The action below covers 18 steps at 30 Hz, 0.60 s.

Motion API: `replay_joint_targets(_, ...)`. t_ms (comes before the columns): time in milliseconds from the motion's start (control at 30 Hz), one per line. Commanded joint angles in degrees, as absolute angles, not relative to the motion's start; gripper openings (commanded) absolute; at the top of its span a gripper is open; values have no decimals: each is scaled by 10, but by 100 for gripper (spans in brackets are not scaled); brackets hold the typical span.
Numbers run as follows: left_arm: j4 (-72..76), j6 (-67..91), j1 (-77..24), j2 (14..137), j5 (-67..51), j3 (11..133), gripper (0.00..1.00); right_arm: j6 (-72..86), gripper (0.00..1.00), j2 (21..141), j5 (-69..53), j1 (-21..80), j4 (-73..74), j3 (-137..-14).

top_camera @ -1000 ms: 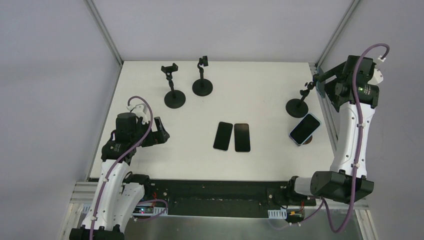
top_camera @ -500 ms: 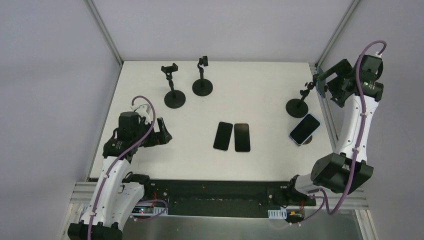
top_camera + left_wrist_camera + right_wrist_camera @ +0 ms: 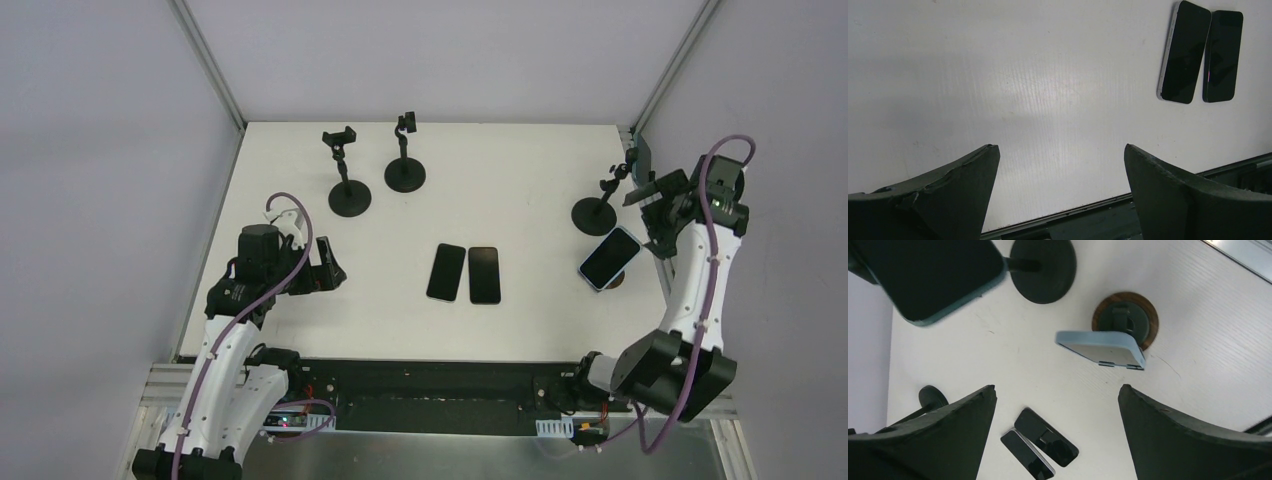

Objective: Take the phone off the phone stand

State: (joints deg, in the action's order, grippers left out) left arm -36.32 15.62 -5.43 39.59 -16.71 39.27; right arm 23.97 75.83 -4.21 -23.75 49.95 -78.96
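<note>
Phone (image 3: 610, 257): pale blue, tilted on the wood-based stand (image 3: 1126, 315), right edge of the table (image 3: 520, 180).
Long axis: slants near-left to far-right.
Right hand (image 3: 1056, 387): spread, empty, just right of the phone; nearer.
Left hand (image 3: 1061, 150): spread, well apart.

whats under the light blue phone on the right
A dark stand on a round brown base holds the light blue phone up. How its cradle grips the phone is covered by the phone itself.
</note>
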Motion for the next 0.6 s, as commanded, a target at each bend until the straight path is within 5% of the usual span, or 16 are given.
replay_joint_targets(0, -363, 147, -64, 393, -180, 406, 99, 281, 95, 631, 27, -233, 488, -714)
replay_joint_targets(200, -363, 147, -64, 393, -176, 406, 99, 290, 98, 603, 137, -132, 529, -689)
replay_joint_targets(567, -363, 148, -65, 398, -175, 406, 99, 339, 100, 722, 396, -9, 561, -697)
